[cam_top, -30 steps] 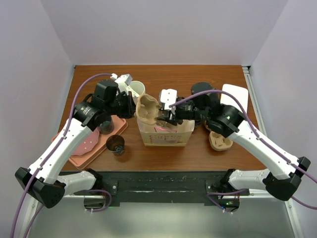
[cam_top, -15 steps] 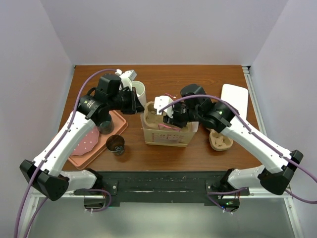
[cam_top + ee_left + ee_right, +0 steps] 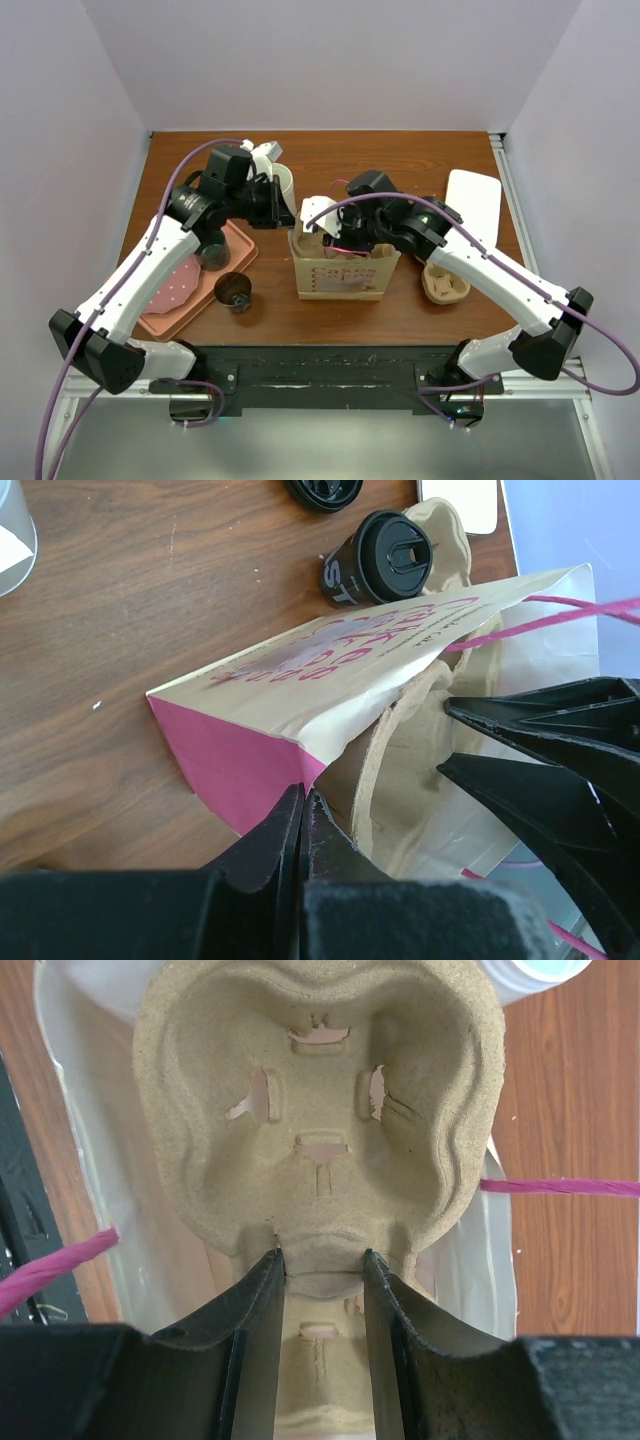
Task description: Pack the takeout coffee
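Carrier (image 3: pixel 320 1140) sank into bag (image 3: pixel 345 280), clamped by right pincer (image 3: pixel 322 1258); left pincer (image 3: pixel 303 800) pinches the bag.

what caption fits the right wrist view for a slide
Right gripper pinching tan moulded-pulp cup carrier inside the open paper bag.

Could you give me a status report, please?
Left claw shut on paper bag rim. Right claw shut on pulp cup carrier, inside bag mouth. Takeout coffee on table, outside bag, not packed.
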Robot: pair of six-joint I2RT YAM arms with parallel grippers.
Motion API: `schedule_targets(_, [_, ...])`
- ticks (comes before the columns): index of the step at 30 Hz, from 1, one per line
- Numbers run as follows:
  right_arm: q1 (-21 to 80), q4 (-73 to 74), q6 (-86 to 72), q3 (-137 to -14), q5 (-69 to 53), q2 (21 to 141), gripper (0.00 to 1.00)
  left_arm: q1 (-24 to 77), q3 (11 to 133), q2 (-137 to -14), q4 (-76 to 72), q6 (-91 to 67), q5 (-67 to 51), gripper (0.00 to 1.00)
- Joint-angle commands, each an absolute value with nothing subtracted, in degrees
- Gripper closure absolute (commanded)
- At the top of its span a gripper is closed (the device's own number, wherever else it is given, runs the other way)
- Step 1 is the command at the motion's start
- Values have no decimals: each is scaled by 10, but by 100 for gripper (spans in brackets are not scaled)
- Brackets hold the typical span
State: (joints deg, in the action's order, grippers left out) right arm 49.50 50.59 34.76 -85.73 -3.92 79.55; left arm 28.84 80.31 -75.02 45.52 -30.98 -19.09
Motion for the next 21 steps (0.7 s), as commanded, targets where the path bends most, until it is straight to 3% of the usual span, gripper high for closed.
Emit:
schedule_targets(1, [497,544,352,-883,-11,804,90,283,839,-755,454,-317,-217,100])
schedule_targets(11, [497,596,345,-903,-36,802,89,283,849,-771,462,-304,-208,99])
schedule_targets(21, [497,598,333,-914,-16,834,89,283,872,-778,485,-276,-207,75])
